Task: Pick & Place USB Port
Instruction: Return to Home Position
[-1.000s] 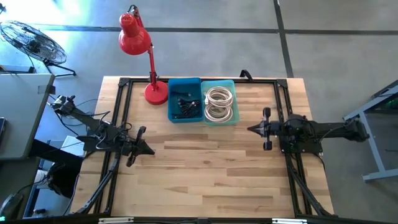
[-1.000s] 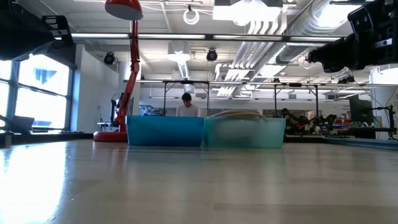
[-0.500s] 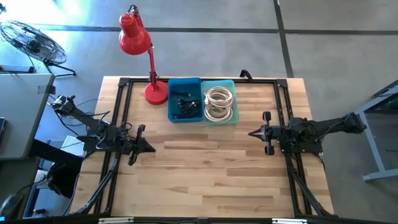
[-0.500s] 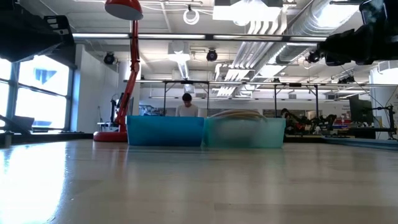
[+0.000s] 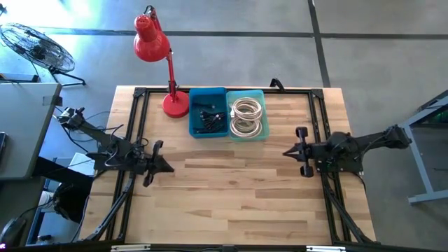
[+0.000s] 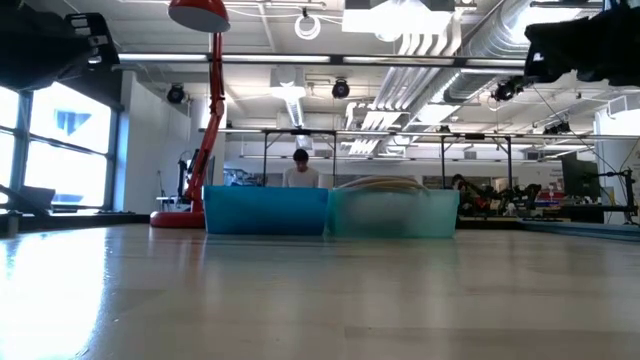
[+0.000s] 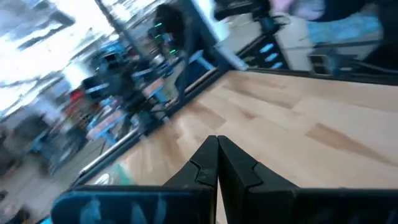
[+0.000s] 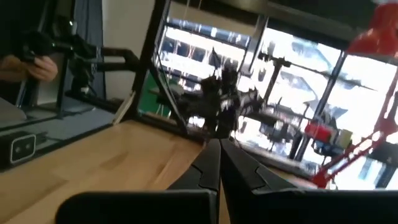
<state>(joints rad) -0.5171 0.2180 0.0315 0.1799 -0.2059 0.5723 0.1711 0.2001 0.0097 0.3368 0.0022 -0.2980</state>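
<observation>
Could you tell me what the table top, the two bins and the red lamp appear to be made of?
The table top: wood, by its plank seams and grain, with a smooth sheen. The blue bin and the green bin: probably plastic, with thin, slightly translucent walls. The red lamp: likely painted metal, glossy; plastic cannot be ruled out.

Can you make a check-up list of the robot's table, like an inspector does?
Surface: wooden table, flat, black rails along its sides.
Job's things: black cable in blue bin; coiled pale cable in green bin; bins side by side.
Clutter: red lamp beside the blue bin.
Grippers: left gripper shut, empty, left side; right gripper shut, empty, right side.
Cables: the left arm's own wires seen outside the bins.
Surroundings: fan on the floor; person far behind the bins.
</observation>
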